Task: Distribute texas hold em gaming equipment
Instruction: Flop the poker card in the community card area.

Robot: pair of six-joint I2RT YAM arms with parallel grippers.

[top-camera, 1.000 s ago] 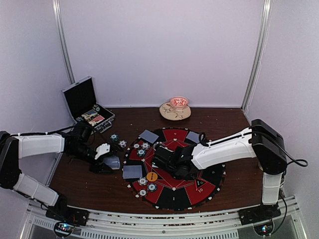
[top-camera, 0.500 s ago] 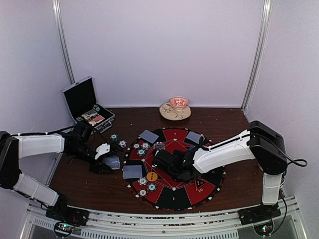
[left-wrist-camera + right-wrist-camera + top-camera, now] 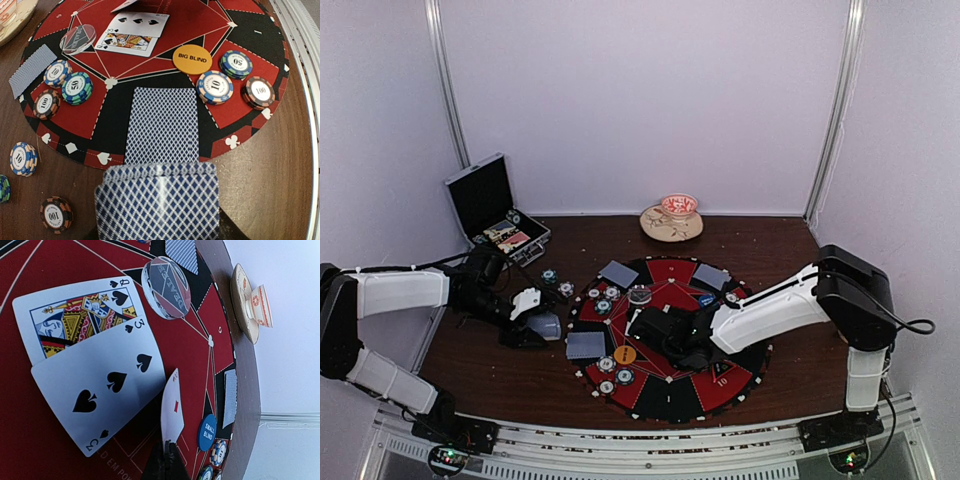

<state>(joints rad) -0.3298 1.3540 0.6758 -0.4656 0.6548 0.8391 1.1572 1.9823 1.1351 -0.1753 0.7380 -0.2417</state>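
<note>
My right arm has dropped lower and drawn back across the mat [image 3: 670, 395]; my left side has not moved.
My right gripper [image 3: 165, 466] is pinched fully closed on the bottom edge of one card [image 3: 172, 412]. The card stands upright on its edge, just beside the face-up three of spades [image 3: 105, 390], which overlaps the queen of spades [image 3: 75, 320]. With that forearm lowered, the blue small-blind disc [image 3: 707, 299] and the clear dealer button [image 3: 640, 295] now show in the top view. My left gripper [image 3: 532, 322] sits off the mat's left edge as it did a second ago, closed partway around the grey-blue deck [image 3: 157, 205]. A face-down card [image 3: 162, 125] lies on the mat just ahead of the deck.
</note>
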